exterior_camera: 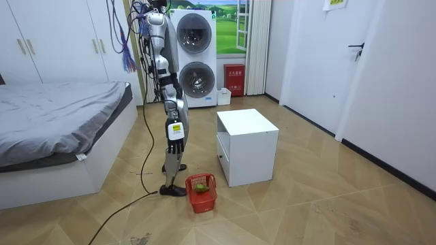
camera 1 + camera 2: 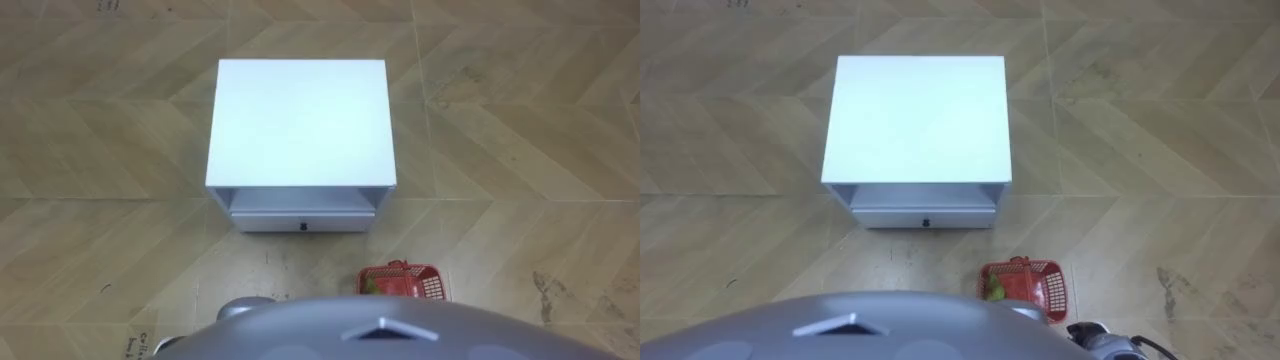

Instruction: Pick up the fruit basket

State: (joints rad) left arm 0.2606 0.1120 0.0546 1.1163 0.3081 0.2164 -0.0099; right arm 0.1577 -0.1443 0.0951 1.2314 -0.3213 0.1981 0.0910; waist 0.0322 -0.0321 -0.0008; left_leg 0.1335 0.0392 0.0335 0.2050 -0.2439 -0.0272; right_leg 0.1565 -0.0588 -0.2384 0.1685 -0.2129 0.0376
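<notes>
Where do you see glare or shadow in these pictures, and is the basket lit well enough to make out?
Left eye view: the white cabinet top is evenly bright with no hot spot, and its open shelf is shaded. The red basket is well lit, its near edge hidden by the robot's chest. Room view: soft, even light, a pale sheen on the floor toward the room view's right, and the basket shows whole.

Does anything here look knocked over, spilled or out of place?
Nothing looks spilled or damaged. One oddity: the red fruit basket sits upright on the floor by the robot's feet, not on the white cabinet beside it.
</notes>
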